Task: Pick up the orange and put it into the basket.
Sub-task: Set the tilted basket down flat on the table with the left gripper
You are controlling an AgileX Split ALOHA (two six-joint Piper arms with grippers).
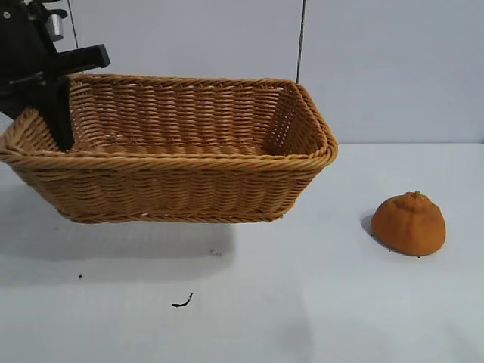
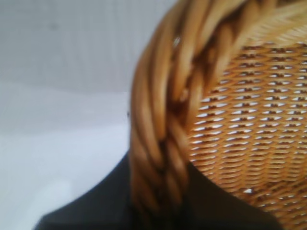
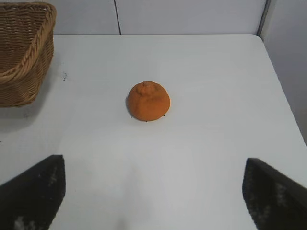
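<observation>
White bench (image 1: 302, 302) from outside: the left gripper (image 1: 60, 113) clamps the basket (image 1: 181, 181) rim, holding the whole basket off the table; the orange (image 1: 408, 224) sits well apart. Left wrist: braided rim between closed jaws. Right wrist: right gripper (image 3: 153, 191), jaws wide apart, faces the orange (image 3: 148, 100).

Braided rim of the basket (image 2: 163, 124) close up, woven wall beside it, white table (image 2: 57, 163) behind
</observation>
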